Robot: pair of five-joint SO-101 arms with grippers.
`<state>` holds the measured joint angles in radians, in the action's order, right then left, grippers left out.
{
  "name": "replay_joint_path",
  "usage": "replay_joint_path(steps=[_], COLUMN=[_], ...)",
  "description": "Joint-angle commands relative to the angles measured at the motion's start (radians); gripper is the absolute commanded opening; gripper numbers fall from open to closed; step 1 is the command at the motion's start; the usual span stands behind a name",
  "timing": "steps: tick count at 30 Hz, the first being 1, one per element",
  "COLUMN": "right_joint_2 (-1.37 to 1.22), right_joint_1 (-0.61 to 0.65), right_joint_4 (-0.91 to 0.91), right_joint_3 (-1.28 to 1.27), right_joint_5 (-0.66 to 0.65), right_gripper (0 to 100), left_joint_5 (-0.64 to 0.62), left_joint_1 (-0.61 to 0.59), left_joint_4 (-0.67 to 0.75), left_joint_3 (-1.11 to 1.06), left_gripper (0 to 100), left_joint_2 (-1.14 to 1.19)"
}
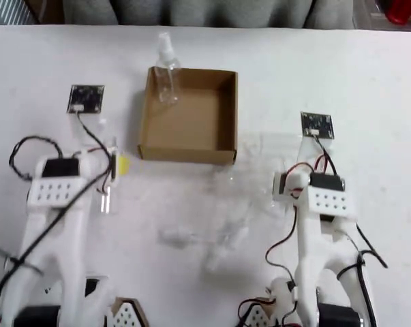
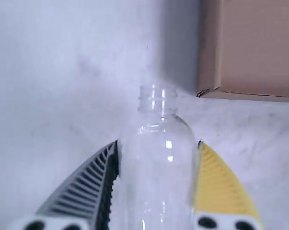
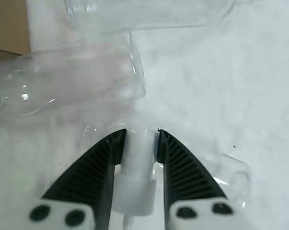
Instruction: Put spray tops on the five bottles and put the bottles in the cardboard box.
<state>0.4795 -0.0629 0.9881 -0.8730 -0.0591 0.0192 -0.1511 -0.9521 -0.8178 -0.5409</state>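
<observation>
Well, your left gripper [image 2: 158, 143] is clamped on a clear uncapped bottle [image 2: 156, 163]. The grey finger [image 2: 94, 182] is pressed against one side of its body and the yellow finger [image 2: 218, 182] against the other. The bottle's open threaded neck sticks out past the fingertips. Just beyond the neck, toward the yellow-finger side, sits a corner of the cardboard box [image 2: 249, 48].

Your right gripper [image 3: 140, 133] is pinched shut around a white spray top [image 3: 134, 177], which sits between the two black fingers [image 3: 182, 167]. Just ahead of those fingertips a clear bottle [image 3: 67, 86] lies on its side on the white table [image 3: 230, 86]. A second lying bottle [image 3: 149, 12] is farther out beyond that one (whether either carries a top, I cannot tell).

From the high view, you see the box between the two arms and farther out than both grippers, open side up. One capped bottle [image 1: 167, 75] stands at the box's far corner, on the left arm's side. Some loose bottles [image 1: 219, 238] lie faintly on the table between the arms, nearer the bases than either gripper.
</observation>
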Motion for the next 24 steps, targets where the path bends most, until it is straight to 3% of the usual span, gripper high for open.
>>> replay_joint_path(steps=[1, 5, 11, 17, 24], right_joint_2=[0.050, 0.110, 0.193, 0.289, 0.421], right_joint_1=[0.001, 0.001, 0.042, 0.205, 0.424], right_joint_4=[0.131, 0.166, 0.160, 0.085, -0.203], right_joint_3=[0.130, 0.253, 0.385, 0.480, 0.479], right_joint_5=[0.002, 0.005, 0.012, 0.012, 0.006], right_gripper=[1.7, 1.7, 1.6, 1.6, 1.6], left_joint_5=[0.012, 0.012, 0.011, 0.011, 0.009], left_joint_1=[-0.002, -0.002, 0.010, 0.084, 0.174], left_joint_4=[-0.003, 0.008, 0.149, 0.210, 0.272], left_joint_3=[-0.037, -0.118, -0.253, -0.302, -0.414], left_gripper=[2, 2, 2, 2, 2], left_joint_2=[-0.211, -0.390, -0.598, -0.759, -1.001])
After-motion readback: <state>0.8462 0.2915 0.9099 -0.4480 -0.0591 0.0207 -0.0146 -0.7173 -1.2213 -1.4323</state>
